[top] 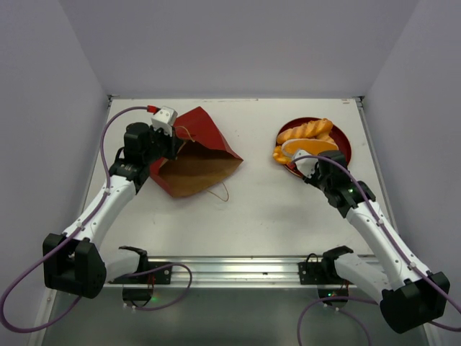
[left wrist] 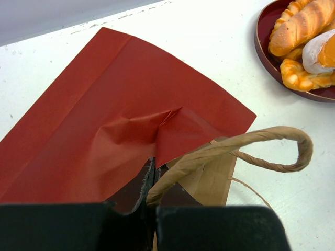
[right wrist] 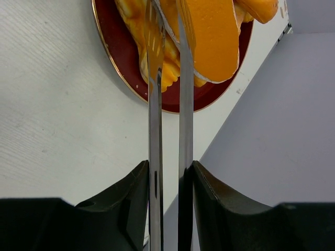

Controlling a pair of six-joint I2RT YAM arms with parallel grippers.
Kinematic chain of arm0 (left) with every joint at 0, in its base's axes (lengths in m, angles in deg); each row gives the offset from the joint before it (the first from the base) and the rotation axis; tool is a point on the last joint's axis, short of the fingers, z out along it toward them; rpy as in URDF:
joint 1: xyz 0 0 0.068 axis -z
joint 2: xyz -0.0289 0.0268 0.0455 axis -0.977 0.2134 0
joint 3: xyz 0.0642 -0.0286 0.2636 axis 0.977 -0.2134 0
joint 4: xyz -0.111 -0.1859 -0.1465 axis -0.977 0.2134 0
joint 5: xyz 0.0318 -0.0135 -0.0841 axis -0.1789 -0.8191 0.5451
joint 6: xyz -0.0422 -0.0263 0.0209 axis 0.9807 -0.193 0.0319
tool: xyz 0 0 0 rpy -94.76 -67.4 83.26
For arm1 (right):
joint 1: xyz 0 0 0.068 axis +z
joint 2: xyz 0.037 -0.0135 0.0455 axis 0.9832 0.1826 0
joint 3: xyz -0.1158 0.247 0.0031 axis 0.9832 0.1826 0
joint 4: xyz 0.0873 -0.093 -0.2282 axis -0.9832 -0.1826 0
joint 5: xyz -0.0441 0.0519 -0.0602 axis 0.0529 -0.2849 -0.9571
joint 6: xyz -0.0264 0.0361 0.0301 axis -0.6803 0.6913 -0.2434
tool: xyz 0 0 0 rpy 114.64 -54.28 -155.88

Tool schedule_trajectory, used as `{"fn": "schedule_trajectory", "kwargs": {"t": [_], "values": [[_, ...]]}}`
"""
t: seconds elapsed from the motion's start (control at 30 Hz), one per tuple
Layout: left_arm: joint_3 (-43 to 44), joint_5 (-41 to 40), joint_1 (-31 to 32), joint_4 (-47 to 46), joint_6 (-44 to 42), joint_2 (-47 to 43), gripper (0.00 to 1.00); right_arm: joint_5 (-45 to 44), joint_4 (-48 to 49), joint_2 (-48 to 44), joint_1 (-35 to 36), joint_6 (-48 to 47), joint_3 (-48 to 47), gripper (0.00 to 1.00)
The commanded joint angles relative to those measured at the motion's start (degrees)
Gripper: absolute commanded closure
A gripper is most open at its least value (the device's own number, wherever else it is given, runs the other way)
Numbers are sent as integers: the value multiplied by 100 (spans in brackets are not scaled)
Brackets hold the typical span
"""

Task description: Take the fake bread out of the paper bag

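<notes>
the left pincer (left wrist: 152,178) pinches the rim of the paper bag (left wrist: 104,115), which lies flat on the table (top: 266,209). we see the bread (top: 306,133) piled on the plate (top: 344,148) (well apart from the bag); whether the right pincer (right wrist: 167,15) grips it we cannot tell.

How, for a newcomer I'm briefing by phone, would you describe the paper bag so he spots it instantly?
On the left half of the white table, the paper bag lies on its side, its rim pinched by the jaws of the left gripper. It is red outside and brown inside with tan loop handles, unlike the round red plate of pastries at right.
</notes>
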Motion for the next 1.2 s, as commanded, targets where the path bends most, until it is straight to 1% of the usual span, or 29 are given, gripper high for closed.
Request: {"fn": "schedule_trajectory", "kwargs": {"t": [0.0,0.93,1.17], "values": [[13,69,10,-100,82,-141,100,123,35,-93,-27,67,-171,60],[13,166,10,-109,73,-158,100,369,-282,-243,-27,243,-355,61],[-5,306,10,-118,-15,-176,100,615,-431,-287,-27,409,-504,62]]}}
